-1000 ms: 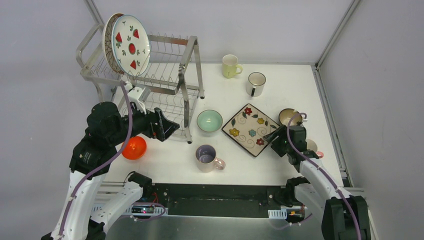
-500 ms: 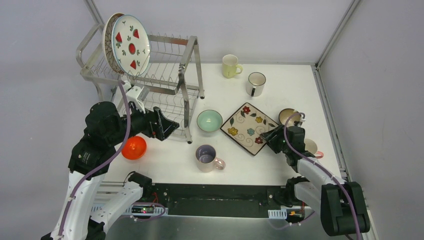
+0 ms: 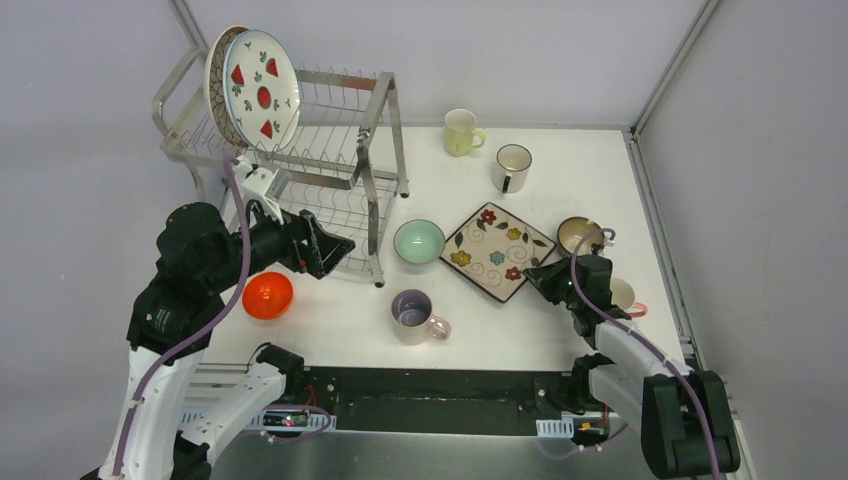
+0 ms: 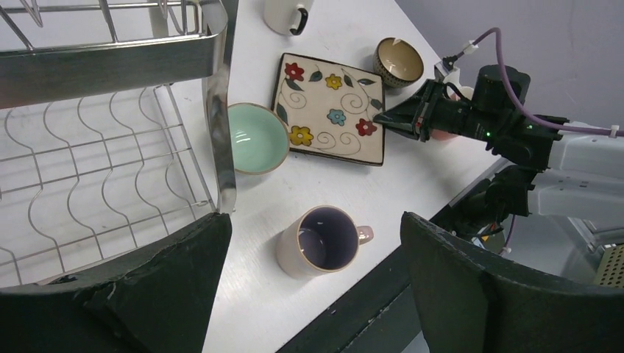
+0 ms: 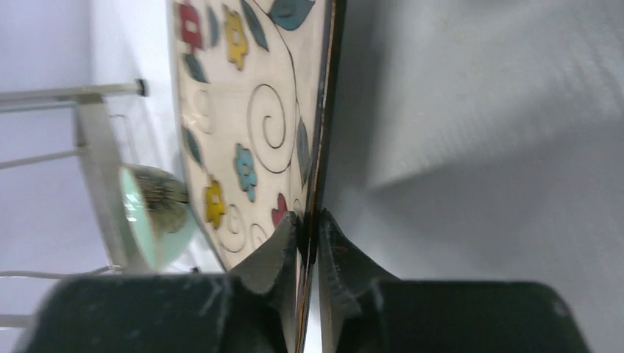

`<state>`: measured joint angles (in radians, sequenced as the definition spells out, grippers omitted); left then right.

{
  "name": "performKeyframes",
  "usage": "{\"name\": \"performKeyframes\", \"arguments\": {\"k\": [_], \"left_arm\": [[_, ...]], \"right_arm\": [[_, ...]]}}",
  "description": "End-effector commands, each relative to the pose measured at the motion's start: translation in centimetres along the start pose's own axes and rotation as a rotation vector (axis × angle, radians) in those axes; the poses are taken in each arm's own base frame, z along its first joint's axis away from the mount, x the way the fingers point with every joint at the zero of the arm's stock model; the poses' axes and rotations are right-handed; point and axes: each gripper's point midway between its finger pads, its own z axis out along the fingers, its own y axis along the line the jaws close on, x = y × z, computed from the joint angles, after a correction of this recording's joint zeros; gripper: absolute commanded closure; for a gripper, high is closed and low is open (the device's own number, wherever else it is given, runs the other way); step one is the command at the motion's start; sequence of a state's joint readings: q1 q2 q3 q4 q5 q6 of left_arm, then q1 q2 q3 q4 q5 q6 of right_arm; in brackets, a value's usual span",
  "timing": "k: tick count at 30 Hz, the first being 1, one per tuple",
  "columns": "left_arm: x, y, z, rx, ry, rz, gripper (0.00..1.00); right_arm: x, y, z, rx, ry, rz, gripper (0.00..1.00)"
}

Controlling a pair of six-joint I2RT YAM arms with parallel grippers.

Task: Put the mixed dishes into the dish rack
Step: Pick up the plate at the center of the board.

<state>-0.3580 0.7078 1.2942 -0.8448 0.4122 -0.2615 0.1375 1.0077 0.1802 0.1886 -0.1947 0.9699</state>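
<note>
The square plate [image 3: 497, 252] is pinched at its rim by the right gripper [image 3: 534, 272], likely for lifting; the left gripper [image 3: 330, 248] is held wide open.

The red-fruit plate [image 3: 262, 90] and a petal-pattern plate [image 3: 214, 72] behind it stand upright in the upper tier of the dish rack [image 3: 340, 150], and the left gripper [image 3: 335, 248] hangs beside the rack's front post. The right gripper [image 3: 531, 269] meets the near-right edge of the flowered square plate [image 3: 495, 250], which lies between the mint bowl [image 3: 418, 241] and the brown bowl [image 3: 576, 233].
</note>
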Motion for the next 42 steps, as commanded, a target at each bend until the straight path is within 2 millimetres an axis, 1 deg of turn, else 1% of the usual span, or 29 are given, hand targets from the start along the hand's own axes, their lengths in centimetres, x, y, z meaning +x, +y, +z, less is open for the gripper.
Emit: {"name": "performKeyframes", "arguments": {"k": [1,2,8,13,15,17,22,25,31,34,35,39,42], "left_arm": [[-2.0,-0.3,-0.2,0.001,-0.058,0.039,0.12],[-2.1,-0.3,-0.2,-0.001,-0.059,0.035,0.12],[-3.0,-0.6,-0.4,-0.001,-0.082,0.030,0.12],[-4.5,-1.7,-0.5,0.036,-0.096,0.053,0.11],[-4.8,-1.9,-0.4,0.050,-0.093,0.052,0.11],[-5.0,-2.0,0.0,0.057,-0.086,0.044,0.12],[-5.3,-2.5,0.7,0.090,-0.065,0.047,0.12],[-5.8,-2.7,1.0,0.100,-0.061,0.039,0.12],[-6.7,-3.7,1.6,0.141,-0.032,0.007,0.13],[-7.2,-3.7,1.6,0.132,-0.024,0.013,0.14],[-7.5,-3.6,1.6,0.126,-0.025,0.015,0.14],[-8.2,-3.7,1.7,0.121,-0.033,0.014,0.15],[-8.3,-3.4,2.0,0.107,-0.028,0.011,0.16]], "right_arm": [[-3.0,6.2,-1.9,-0.240,-0.125,-0.033,0.96],[-3.3,6.6,-2.2,-0.253,-0.137,-0.038,1.00],[-4.3,8.0,-3.9,-0.283,-0.189,-0.043,1.00],[-4.5,9.4,-4.7,-0.303,-0.166,-0.033,1.00],[-4.7,9.7,-4.9,-0.296,-0.163,-0.019,1.00],[-5.1,9.5,-5.2,-0.266,-0.174,0.002,1.00],[-6.7,9.8,-6.3,-0.252,-0.233,0.027,1.00],[-7.5,10.5,-6.8,-0.272,-0.242,0.033,1.00],[-8.1,11.6,-7.1,-0.301,-0.203,0.055,1.00],[-8.4,12.7,-7.9,-0.335,-0.204,0.047,1.00],[-8.9,12.9,-8.2,-0.341,-0.215,0.050,1.00],[-9.4,12.9,-8.8,-0.336,-0.217,0.073,1.00],[-9.5,13.0,-9.3,-0.350,-0.224,0.084,1.00]]}}
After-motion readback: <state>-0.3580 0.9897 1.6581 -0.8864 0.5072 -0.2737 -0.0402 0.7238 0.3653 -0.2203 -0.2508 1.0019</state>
